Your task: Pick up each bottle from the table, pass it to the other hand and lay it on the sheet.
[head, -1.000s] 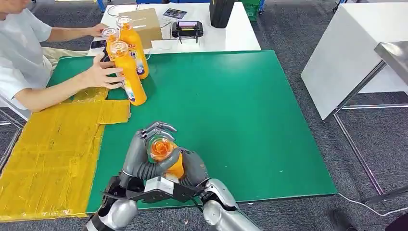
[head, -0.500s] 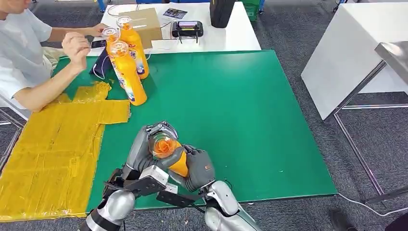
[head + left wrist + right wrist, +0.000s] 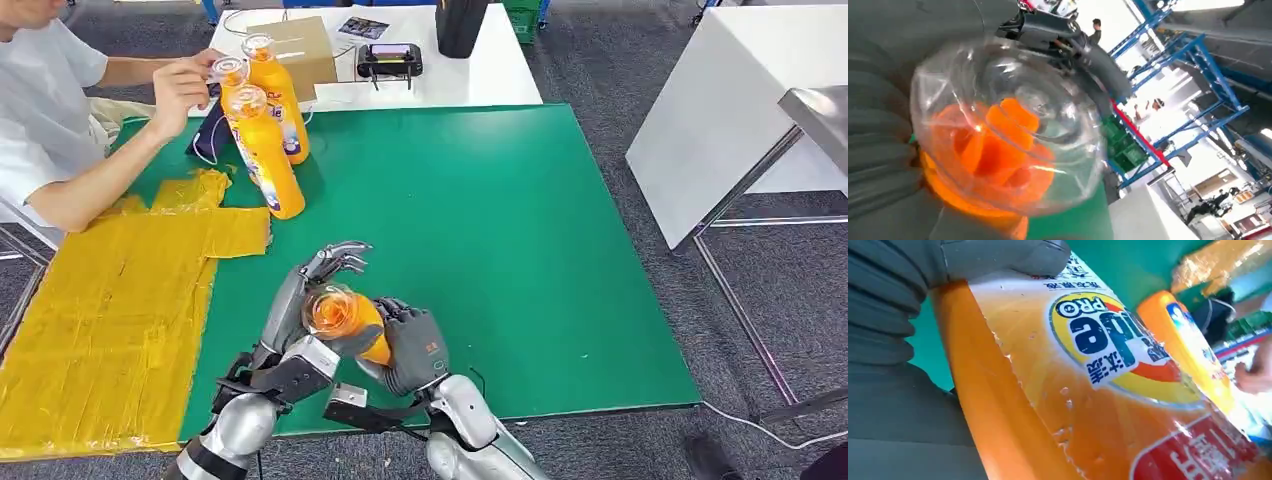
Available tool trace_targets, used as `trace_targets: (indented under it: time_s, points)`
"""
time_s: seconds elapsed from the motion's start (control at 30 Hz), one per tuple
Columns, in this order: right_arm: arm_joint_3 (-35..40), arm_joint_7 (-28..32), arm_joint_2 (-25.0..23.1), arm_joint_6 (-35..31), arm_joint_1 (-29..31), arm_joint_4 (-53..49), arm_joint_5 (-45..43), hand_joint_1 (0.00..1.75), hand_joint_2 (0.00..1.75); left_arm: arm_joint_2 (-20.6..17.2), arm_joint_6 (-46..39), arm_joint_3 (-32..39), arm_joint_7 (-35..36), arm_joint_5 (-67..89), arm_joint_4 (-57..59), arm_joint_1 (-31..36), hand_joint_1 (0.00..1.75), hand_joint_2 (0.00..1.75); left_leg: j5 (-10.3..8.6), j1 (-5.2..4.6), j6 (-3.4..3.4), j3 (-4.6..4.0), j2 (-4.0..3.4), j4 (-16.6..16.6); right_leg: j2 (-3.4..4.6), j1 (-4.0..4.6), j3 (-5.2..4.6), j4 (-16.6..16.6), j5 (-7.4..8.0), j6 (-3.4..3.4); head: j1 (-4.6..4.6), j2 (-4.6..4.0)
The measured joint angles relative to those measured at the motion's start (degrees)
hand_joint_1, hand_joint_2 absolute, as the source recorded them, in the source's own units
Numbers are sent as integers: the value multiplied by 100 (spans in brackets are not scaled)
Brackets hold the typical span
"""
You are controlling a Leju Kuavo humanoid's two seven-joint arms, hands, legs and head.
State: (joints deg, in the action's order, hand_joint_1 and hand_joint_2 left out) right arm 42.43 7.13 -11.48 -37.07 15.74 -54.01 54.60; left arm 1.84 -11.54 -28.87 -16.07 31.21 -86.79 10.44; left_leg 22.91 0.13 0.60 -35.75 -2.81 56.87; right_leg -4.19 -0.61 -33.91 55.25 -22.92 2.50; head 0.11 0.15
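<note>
The left hand (image 3: pixel 318 290) is letting go of the bottle (image 3: pixel 345 322): its fingers, curled around the cap a moment ago, are now opening up. The right hand (image 3: pixel 410 345) is hugging the bottle tight, low over the green table (image 3: pixel 520 230). The pass is not done yet, and the yellow sheet (image 3: pixel 100 320) is waiting on the left.

Industrial hall, blue steel racking (image 3: pixel 1198 65), green crates (image 3: pixel 1123 147), grey carpet (image 3: pixel 620 70)
</note>
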Motion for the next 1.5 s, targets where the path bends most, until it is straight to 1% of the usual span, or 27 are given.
trace_targets:
  time_s: [0.5,0.53,0.57,0.83,1.5]
  points:
    - [26,-15,7,-22,27,26,39,175,175,-28,288,57,-4,-184,109,-26,0,175,0,0,0,0,2,0,-2,0,1,0,0,0,0,0]
    - [26,-15,7,-22,27,28,39,175,175,-31,293,57,-4,-186,109,-27,75,175,0,0,0,0,2,0,-1,0,1,0,0,0,0,0]
    - [26,-15,7,-22,27,37,39,175,175,-31,295,59,-4,-190,109,-29,175,175,0,0,0,0,2,0,-1,0,1,0,0,0,0,0]
    - [28,20,7,-17,27,44,17,175,175,-31,295,127,-133,-380,103,-116,175,175,0,0,0,0,2,0,-2,0,1,0,0,0,0,0]
    - [41,48,4,-17,27,57,-13,175,175,-31,295,138,-153,-420,103,-141,175,175,0,0,0,-1,2,0,-2,0,2,0,0,0,0,0]
